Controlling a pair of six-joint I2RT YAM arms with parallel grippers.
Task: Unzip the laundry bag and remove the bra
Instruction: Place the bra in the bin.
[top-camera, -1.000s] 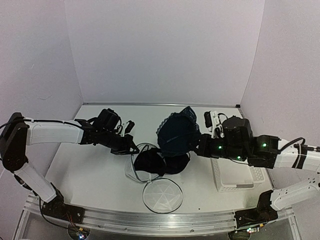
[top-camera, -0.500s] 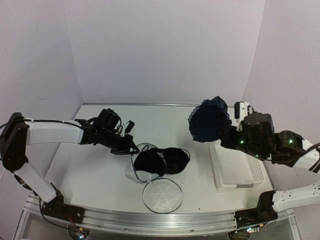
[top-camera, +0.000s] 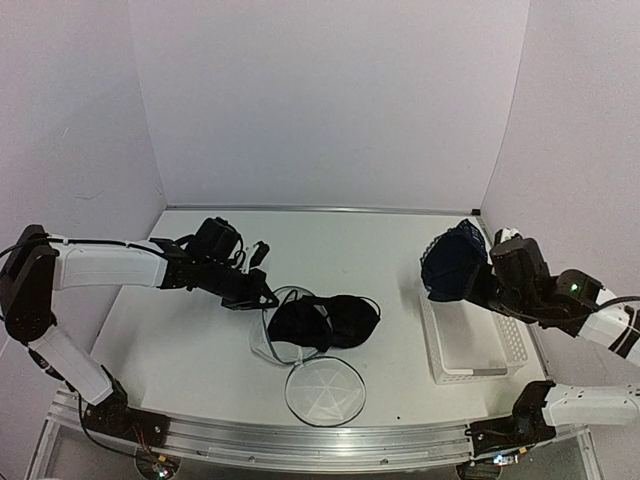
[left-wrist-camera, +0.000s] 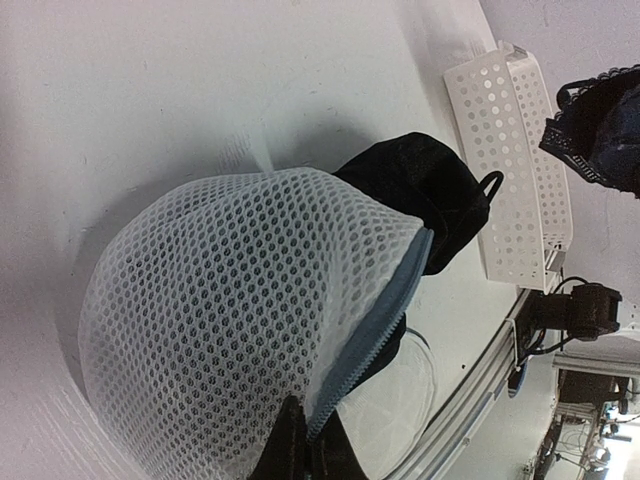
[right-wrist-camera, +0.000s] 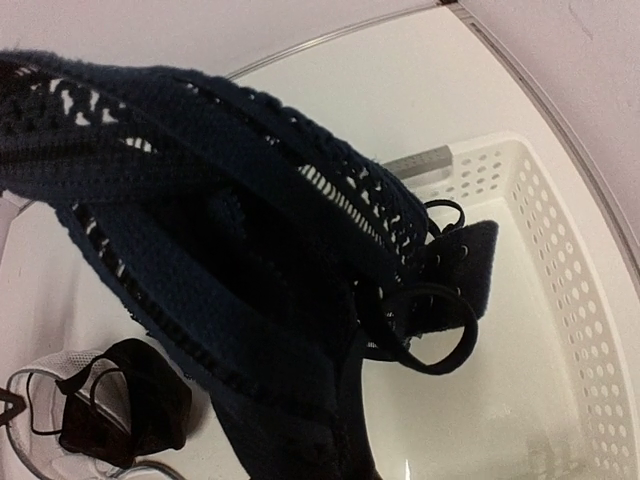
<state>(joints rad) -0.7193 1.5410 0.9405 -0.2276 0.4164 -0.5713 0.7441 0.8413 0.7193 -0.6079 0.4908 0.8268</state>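
The left gripper (top-camera: 262, 296) is pinched together on the bag (left-wrist-camera: 240, 300) beside its open zipper, at table centre. The bag is unzipped, and a dark garment (top-camera: 335, 320) spills from its mouth. The right gripper (top-camera: 488, 283), clamped on the bra (top-camera: 452, 265), holds it above the basket (top-camera: 478, 362). Probably only the set-down is left.

Left pincer (top-camera: 266, 297) clamped low at centre, right pincer (top-camera: 483, 282) clamped aloft

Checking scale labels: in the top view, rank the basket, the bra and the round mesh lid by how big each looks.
1. Basket, clearly largest.
2-3. Bra and round lid look alike. The bra hangs raised, nearer the camera, so I won't rank them.
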